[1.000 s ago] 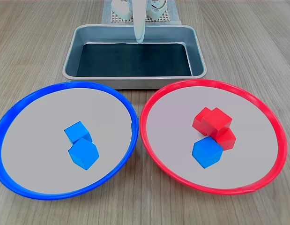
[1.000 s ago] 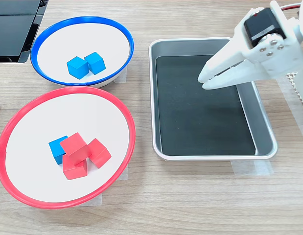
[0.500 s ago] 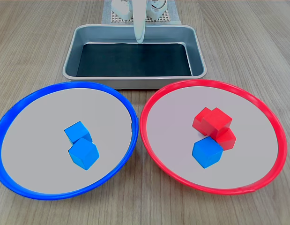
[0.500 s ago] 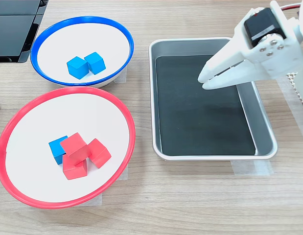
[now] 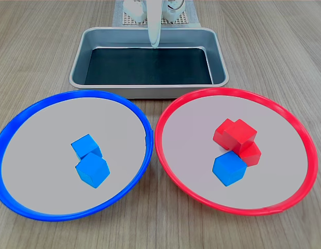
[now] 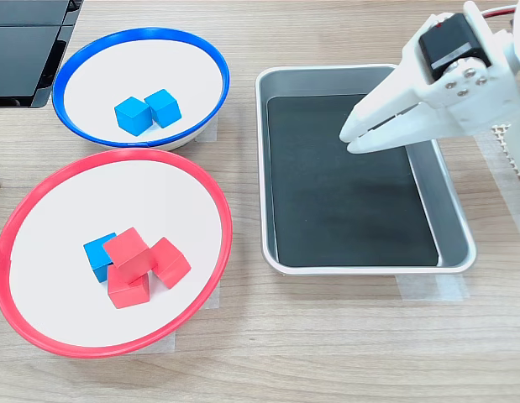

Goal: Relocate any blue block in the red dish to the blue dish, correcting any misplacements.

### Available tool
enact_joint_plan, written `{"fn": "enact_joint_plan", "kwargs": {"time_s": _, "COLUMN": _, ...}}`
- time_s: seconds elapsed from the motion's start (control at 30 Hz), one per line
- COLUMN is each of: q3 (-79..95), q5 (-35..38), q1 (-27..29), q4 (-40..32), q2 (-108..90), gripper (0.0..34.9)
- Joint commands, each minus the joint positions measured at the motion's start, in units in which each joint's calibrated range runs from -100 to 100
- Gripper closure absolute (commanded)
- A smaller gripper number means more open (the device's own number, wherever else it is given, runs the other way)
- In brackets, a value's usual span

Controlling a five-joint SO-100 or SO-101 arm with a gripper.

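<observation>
One blue block (image 5: pixel 230 168) (image 6: pixel 98 256) lies in the red dish (image 5: pixel 165 155) (image 6: pixel 211 189), touching a small pile of red cubes (image 5: pixel 236 137) (image 6: pixel 139 265). Two more blue cubes (image 5: pixel 89 160) (image 6: pixel 147 111) sit side by side in the blue dish (image 5: pixel 142 116) (image 6: pixel 216 63). My white gripper (image 6: pixel 351 139) (image 5: pixel 154 44) hangs above the metal tray, well away from both dishes. Its fingers are together, holding nothing.
A rectangular metal tray (image 5: pixel 78 62) (image 6: pixel 454 227) with a dark floor stands behind the dishes in the first exterior view. A dark flat object (image 6: pixel 24 50) lies at the second exterior view's top left. The arm's white base (image 5: pixel 150 10) is behind the tray.
</observation>
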Motion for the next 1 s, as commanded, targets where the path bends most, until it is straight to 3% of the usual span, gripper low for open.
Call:
{"fn": "enact_joint_plan", "kwargs": {"time_s": 0.0, "q3": -0.2, "q5": -0.1, "q1": -0.2, "q4": -0.6, "q2": 0.3, "gripper": 34.9}}
{"fn": "enact_joint_plan", "kwargs": {"time_s": 0.73, "q3": -0.2, "q5": -0.1, "q1": -0.2, "q4": -0.6, "q2": 0.3, "gripper": 34.9}}
{"fn": "enact_joint_plan", "kwargs": {"time_s": 0.97, "q3": -2.4, "q5": 6.2, "q1": 1.7, "q4": -15.3, "q2": 6.4, "gripper": 34.9}}
